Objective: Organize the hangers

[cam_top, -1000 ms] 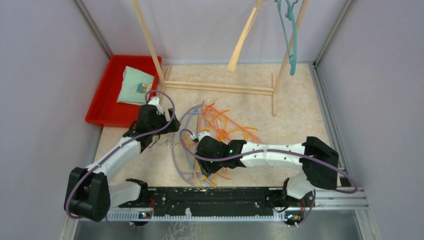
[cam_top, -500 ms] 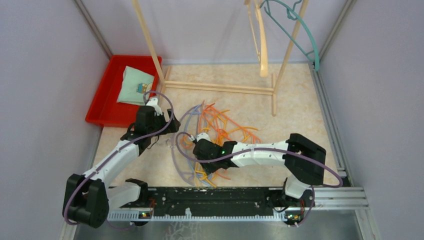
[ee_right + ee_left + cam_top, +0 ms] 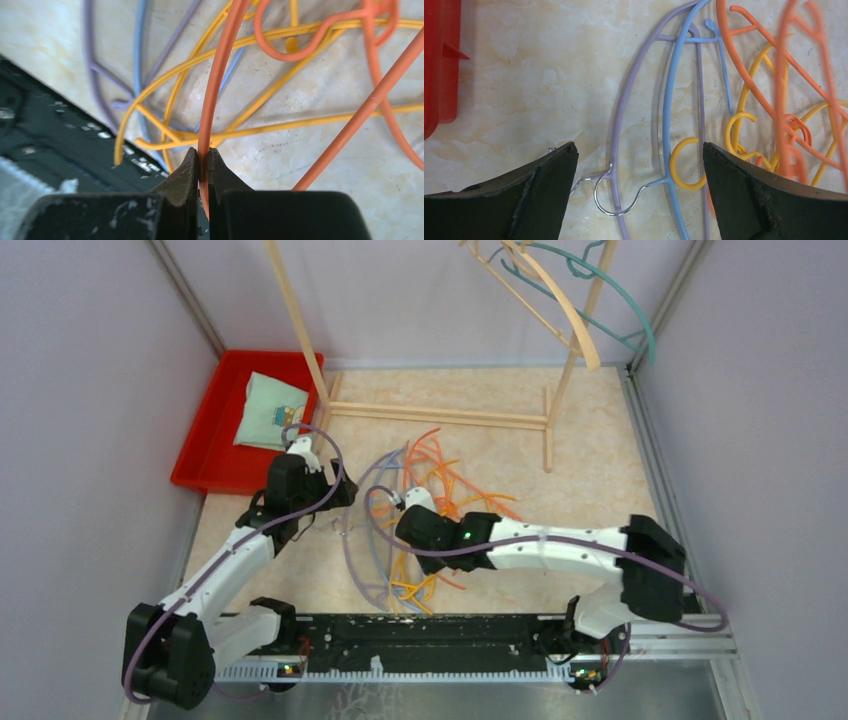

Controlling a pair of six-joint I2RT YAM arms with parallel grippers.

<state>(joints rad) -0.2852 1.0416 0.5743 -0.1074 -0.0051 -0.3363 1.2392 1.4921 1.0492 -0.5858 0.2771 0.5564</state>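
Orange hanger (image 3: 218, 75) sits pinched between jaws of the right gripper (image 3: 202, 157).

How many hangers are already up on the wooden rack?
2: a peach hanger and a teal hanger beside it, at the right end of the rack; the picture's top edge may hide more.

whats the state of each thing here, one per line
left end effector: open
right end effector: shut on orange hanger
lavender hanger: lying flat
light blue hanger: lying flat
yellow hangers: tangled in pile
teal hanger: hanging from rack, tilted
beige hanger: hanging from rack, tilted
red tray: holds folded cloth
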